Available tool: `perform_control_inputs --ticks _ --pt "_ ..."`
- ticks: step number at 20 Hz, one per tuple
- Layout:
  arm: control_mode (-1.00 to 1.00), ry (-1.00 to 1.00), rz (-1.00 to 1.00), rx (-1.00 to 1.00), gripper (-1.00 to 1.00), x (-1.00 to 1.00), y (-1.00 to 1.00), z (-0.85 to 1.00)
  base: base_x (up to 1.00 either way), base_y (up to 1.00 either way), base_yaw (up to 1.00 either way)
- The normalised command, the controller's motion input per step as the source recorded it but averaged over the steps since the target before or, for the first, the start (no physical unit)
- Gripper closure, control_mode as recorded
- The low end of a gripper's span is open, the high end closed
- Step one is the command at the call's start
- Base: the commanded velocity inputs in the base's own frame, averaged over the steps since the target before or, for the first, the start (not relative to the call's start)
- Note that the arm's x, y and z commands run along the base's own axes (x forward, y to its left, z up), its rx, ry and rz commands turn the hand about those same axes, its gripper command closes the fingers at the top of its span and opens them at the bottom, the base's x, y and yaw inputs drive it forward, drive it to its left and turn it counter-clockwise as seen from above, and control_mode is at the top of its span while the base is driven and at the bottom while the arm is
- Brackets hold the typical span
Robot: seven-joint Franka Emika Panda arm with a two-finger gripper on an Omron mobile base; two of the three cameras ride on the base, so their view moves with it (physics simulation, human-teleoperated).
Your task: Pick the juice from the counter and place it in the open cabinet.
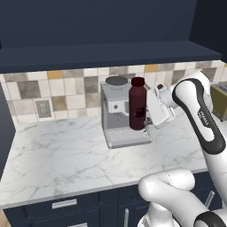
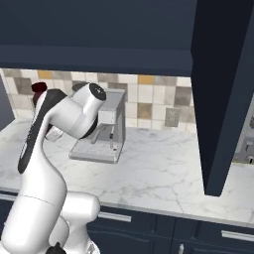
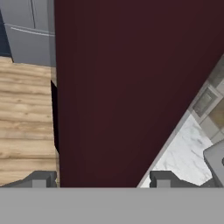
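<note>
Maroon juice [image 1: 137, 106] in gripper [image 3: 100, 179], above marble counter [image 1: 57, 155], below cabinet [image 1: 102, 55].

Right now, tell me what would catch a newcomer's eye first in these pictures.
The dark maroon juice bottle, held upright in the gripper just in front of the coffee machine. Next, the big white arm reaching in over the marble counter. Above both hangs the dark navy cabinet.

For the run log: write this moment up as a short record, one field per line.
juice: maroon bottle, red cap, upright, lifted in front of the coffee machine
gripper: fingers either side of the bottle, shut on it
cabinet: dark shelf above the tiled wall, bottle not yet inside
counter: marble top below
</note>
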Motion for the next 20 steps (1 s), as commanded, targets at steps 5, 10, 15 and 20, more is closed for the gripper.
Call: perform_control_inputs --ticks 5,10,15,20 --pt "1.00 0.00 0.00 0.00 1.00 0.00 0.00 0.00 0.00 0.00 0.00" --pt "1.00 0.00 0.00 0.00 1.00 0.00 0.00 0.00 0.00 0.00 0.00" --pt "-1.00 0.00 0.00 0.00 1.00 0.00 0.00 0.00 0.00 0.00 0.00" --pt "-1.00 -0.05 -0.04 -0.01 1.00 -0.11 0.05 0.05 0.00 0.00 0.00"
